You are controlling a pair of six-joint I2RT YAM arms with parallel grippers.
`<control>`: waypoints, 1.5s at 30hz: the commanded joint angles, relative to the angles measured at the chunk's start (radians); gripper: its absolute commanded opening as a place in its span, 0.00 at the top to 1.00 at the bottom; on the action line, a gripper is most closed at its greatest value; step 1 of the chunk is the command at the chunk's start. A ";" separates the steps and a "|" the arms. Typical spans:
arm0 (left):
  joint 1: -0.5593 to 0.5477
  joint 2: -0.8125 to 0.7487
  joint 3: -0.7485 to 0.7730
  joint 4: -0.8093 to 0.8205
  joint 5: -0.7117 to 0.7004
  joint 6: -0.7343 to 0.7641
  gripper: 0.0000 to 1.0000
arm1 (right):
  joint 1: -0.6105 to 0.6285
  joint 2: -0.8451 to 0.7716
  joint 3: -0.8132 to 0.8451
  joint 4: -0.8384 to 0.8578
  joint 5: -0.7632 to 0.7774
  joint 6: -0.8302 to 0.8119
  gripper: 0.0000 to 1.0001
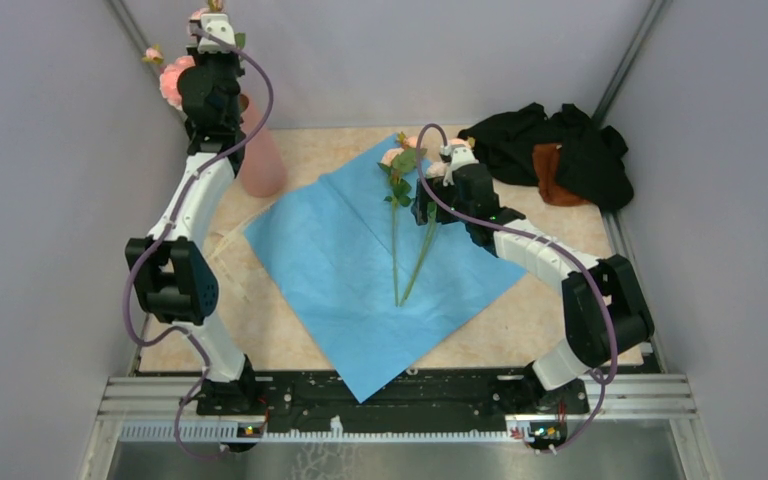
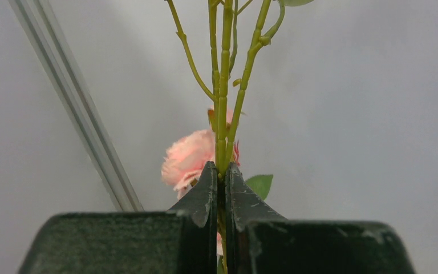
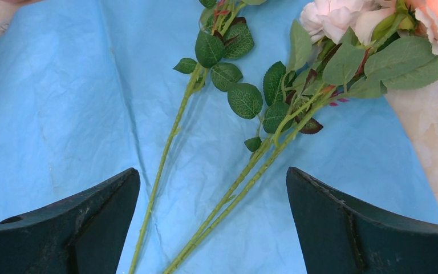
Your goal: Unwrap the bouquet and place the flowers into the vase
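**Lying Loose on the Opened Paper: Two Sprays of Flowers**

Top view: two sprays of the flowers lie flat on the blue wrapping paper, which is spread open at the centre of the frame. Their pink and white blooms point toward the paper's upper corner, and their long stems converge near its middle. The right wrist view shows the same flowers, leaves and blooms at the upper right and stems running to the lower edge. The right pincer hovers over these stems, its two fingers wide apart with nothing between them.

The vase stands upright at the upper left, just beside the paper's left corner and partly hidden by the left arm. In the left wrist view, the left pincer is clamped together on upright green stems. A pink rose shows behind its fingers.

Both paper and vase rest on the marbled table. A black and brown cloth heap lies at the upper right.
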 commanded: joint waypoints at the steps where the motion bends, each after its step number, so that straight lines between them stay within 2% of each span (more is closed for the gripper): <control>1: 0.009 0.022 -0.055 0.027 0.001 -0.046 1.00 | -0.010 0.001 0.017 0.045 -0.009 -0.014 0.02; 13: 0.012 -0.040 -0.307 0.109 -0.020 -0.139 1.00 | -0.011 0.003 0.015 0.045 -0.017 -0.013 0.02; 18: 0.011 -0.048 -0.340 0.101 -0.036 -0.156 0.99 | -0.010 0.003 0.016 0.045 -0.023 -0.012 0.02; 19: 0.011 -0.049 -0.337 0.095 -0.040 -0.158 0.89 | -0.010 0.003 0.016 0.045 -0.023 -0.012 0.02; 26: 0.010 -0.076 -0.334 0.056 -0.003 -0.206 0.42 | -0.010 0.005 0.014 0.049 -0.027 -0.011 0.02; 27: 0.010 -0.081 -0.333 0.046 0.010 -0.217 0.33 | -0.010 0.006 0.014 0.049 -0.028 -0.011 0.02; 28: 0.010 -0.087 -0.333 0.036 0.026 -0.229 0.27 | -0.010 0.008 0.014 0.050 -0.029 -0.011 0.02; 30: 0.008 -0.101 -0.334 0.023 0.048 -0.244 0.23 | -0.011 0.010 0.014 0.050 -0.032 -0.010 0.02; 33: 0.001 -0.128 -0.341 0.013 0.065 -0.258 0.21 | -0.010 0.009 0.014 0.050 -0.034 -0.009 0.02; 37: -0.008 -0.166 -0.343 -0.057 0.112 -0.297 0.28 | -0.010 0.006 0.014 0.048 -0.029 -0.011 0.02; 41: -0.028 -0.189 -0.351 -0.198 0.271 -0.389 0.27 | -0.010 0.010 0.018 0.049 -0.029 -0.011 0.02; 45: -0.093 -0.214 -0.437 -0.238 0.251 -0.444 0.27 | -0.010 0.012 0.019 0.045 -0.030 -0.012 0.02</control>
